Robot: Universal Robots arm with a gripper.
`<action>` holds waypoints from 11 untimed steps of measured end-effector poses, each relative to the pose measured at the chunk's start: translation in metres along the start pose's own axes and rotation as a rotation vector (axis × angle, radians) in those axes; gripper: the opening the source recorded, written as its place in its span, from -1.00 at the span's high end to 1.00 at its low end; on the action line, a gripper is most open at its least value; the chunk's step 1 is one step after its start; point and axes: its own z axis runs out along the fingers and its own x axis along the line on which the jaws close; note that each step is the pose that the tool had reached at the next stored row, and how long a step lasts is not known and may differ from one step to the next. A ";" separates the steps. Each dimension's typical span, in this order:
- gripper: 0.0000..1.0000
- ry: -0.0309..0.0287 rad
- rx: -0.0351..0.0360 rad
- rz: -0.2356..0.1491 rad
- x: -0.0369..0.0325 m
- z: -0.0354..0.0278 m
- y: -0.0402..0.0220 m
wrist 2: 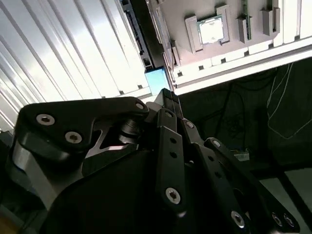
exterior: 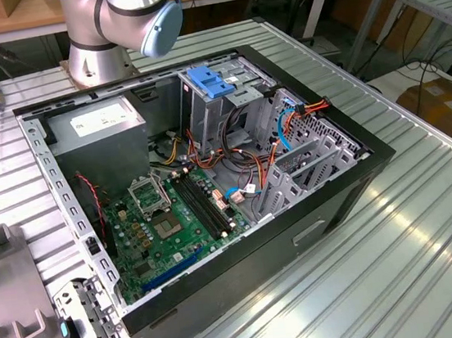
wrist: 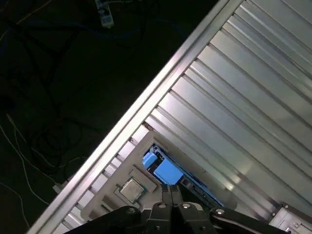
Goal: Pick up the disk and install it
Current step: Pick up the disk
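First wrist view: the gripper [wrist: 170,191], fingers together and empty, hangs high above the disk [wrist: 163,171]. Its length runs alongside the grey tray [wrist: 117,170].

Silver ribbed aluminium counter [exterior: 414,220]: bare metal, glossy, strongly reflective. Black computer case [exterior: 226,301]: matt finish. Black jointed pincer [wrist 2: 165,97]: matt metal links, bright screw heads. Blue rail of the disk [wrist: 163,171]: smooth, satin plastic.
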 end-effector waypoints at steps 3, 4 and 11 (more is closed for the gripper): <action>0.79 0.0032 -0.0002 -0.068 0.0000 0.0001 -0.0001; 0.79 0.0042 -0.0002 -0.085 0.0000 0.0000 0.0000; 0.79 0.0151 -0.0008 -0.314 0.0000 0.0001 0.0000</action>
